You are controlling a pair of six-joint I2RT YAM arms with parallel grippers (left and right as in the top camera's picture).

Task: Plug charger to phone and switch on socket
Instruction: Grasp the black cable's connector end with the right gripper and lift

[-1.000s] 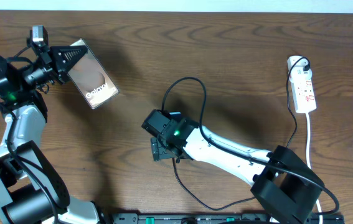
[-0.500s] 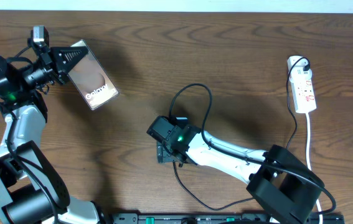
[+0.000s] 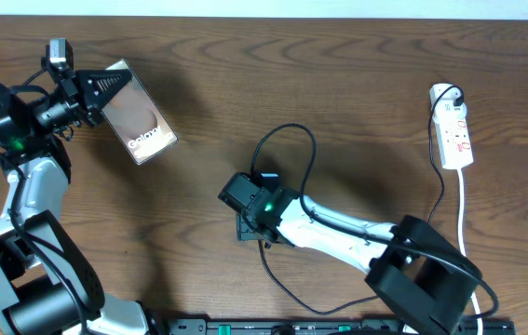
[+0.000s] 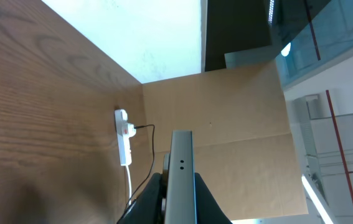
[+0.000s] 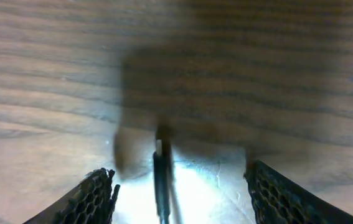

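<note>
Two claws — left claw (image 3: 101, 91) clamps "Galaxy" phone (image 3: 142, 121) | right claw (image 5: 182, 193) wide open, charger (image 5: 160, 180) between

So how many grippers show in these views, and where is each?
2. The left gripper is at the upper left of the table, shut on the phone; the right gripper is mid-table, open around the charger tip. None seems hidden.

Charger (image 3: 293, 127) loop across table (image 3: 385, 93) middle
</note>
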